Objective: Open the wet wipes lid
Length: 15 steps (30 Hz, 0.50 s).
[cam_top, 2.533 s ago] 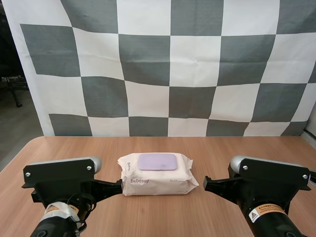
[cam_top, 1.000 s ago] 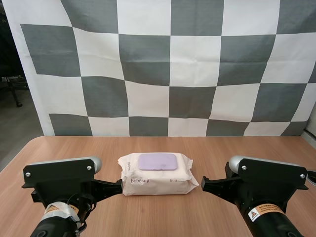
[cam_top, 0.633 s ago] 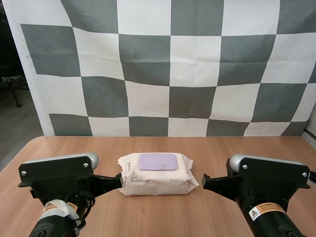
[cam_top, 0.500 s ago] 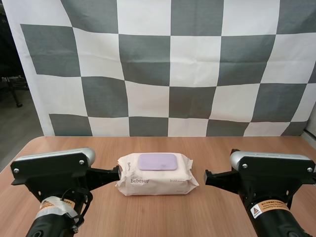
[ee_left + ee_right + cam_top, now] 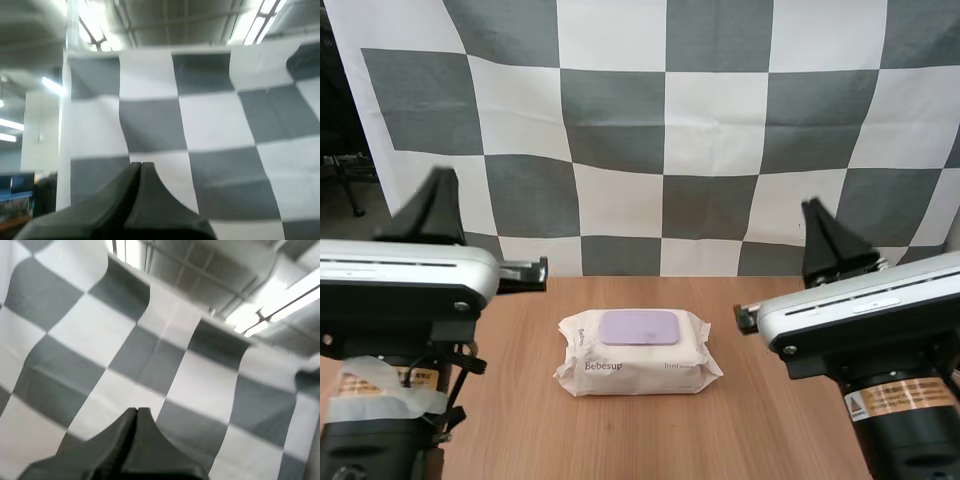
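The soft white plastic pack of wet wipes lies at the middle of the brown wooden table, its stiff lilac flip lid shut on top; light and apt to slide, it likely needs pinning while the lid's rim is pried. The left gripper at its ten o'clock and the right gripper at its two o'clock are both closed on nothing; the lid's tab cannot be made out.

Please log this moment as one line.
wipes: on table, lid shut | left gripper: shut, empty | right gripper: shut, empty
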Available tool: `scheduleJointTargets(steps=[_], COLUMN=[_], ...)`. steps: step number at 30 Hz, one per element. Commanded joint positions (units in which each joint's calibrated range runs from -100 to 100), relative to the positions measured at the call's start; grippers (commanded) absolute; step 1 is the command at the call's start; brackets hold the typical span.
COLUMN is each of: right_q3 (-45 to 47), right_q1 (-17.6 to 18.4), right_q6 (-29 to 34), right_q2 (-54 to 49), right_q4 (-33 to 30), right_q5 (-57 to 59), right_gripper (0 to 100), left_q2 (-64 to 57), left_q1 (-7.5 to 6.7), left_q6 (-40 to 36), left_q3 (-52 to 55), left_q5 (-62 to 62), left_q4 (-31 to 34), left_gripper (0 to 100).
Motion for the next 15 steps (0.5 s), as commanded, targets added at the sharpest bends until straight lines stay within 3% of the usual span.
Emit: scheduleJointTargets(steps=[1,6,9,12,15], right_q3=[-16.03,-35.50,-45.12,-49.93,-50.00], right_q1=[-0.01,-0.01,-0.01,-0.01,-0.01], right_q6=[0.98,2.39,2.19,1.99,1.79], right_q2=[3.08,15.54,23.16,29.44,34.31], right_q4=[7.53,3.93,-0.72,-3.28,-4.12], right_q5=[-10.02,14.23,31.33,49.09,59.80], right_gripper=[0,0,0,0,0], left_q2=[3.66,15.07,21.16,26.00,29.67], left_q1=[0.03,0.03,0.03,0.20,0.20], left_q6=[-0.71,-0.54,-0.54,-0.54,0.34], left_q3=[-13.90,-31.77,-39.76,-43.95,-43.93], left_q5=[-24.03,4.72,16.17,27.53,42.08], left_q4=[3.91,7.20,14.64,19.71,22.11], left_gripper=[0,0,0,0,0])
